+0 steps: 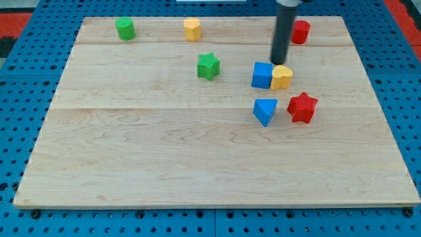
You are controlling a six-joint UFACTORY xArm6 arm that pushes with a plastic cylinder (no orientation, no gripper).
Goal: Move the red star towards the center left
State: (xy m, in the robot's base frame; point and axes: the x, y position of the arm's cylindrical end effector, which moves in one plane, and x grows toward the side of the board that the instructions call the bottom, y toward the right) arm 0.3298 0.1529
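1. While the camera view looks down on it, we see a pale wooden board (197,151) made of joined planks, resting on a blue perforated surface (20,131), with red matting (16,20) showing at the view's top corners.
2. We find our dark rod coming down from the view's top, and my tip (279,63) sits just above the yellow heart-shaped block (281,77). It is a bare rod end with nothing to open or close.
3. We see a blue cube (262,75) touching that yellow block on its left.
4. We place the red star block (302,107) right of centre, near a blue triangular block (265,110).
5. We note a green star block (208,66), a green cylinder (125,28), a second yellow block (192,29) and a red cylinder (300,31) along the view's top.
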